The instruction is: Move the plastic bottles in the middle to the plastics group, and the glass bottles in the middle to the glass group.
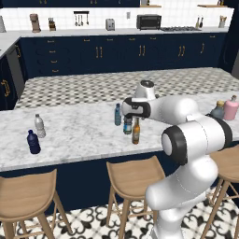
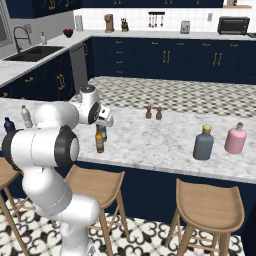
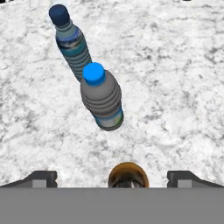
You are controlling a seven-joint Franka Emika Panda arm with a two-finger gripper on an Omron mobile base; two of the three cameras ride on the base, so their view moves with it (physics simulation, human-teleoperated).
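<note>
Three bottles stand mid-counter: a slim teal-blue plastic bottle (image 1: 117, 114) (image 3: 72, 43), a clear plastic bottle with a blue cap (image 1: 127, 125) (image 3: 101, 98), and a slender amber glass bottle (image 1: 136, 131) (image 2: 100, 141) (image 3: 128, 175). My gripper (image 1: 133, 115) (image 2: 106, 125) (image 3: 114, 180) hangs open right above the amber bottle, whose top shows between the fingertips (image 3: 41, 178). The plastics group, a pale clear bottle (image 1: 39, 126) and a navy bottle (image 1: 33, 142), stands at the counter's left. The glass group, a grey-teal bottle (image 1: 217, 110) (image 2: 203, 143) and a pink bottle (image 1: 231, 108) (image 2: 235, 139), stands at the right.
The marble counter (image 1: 79, 133) runs across the view with wooden stools (image 1: 133, 179) (image 2: 210, 207) tucked along its near edge. Two small brown shakers (image 2: 153, 113) stand toward the counter's far side. My own white arm hides part of the counter between the middle bottles and the glass group.
</note>
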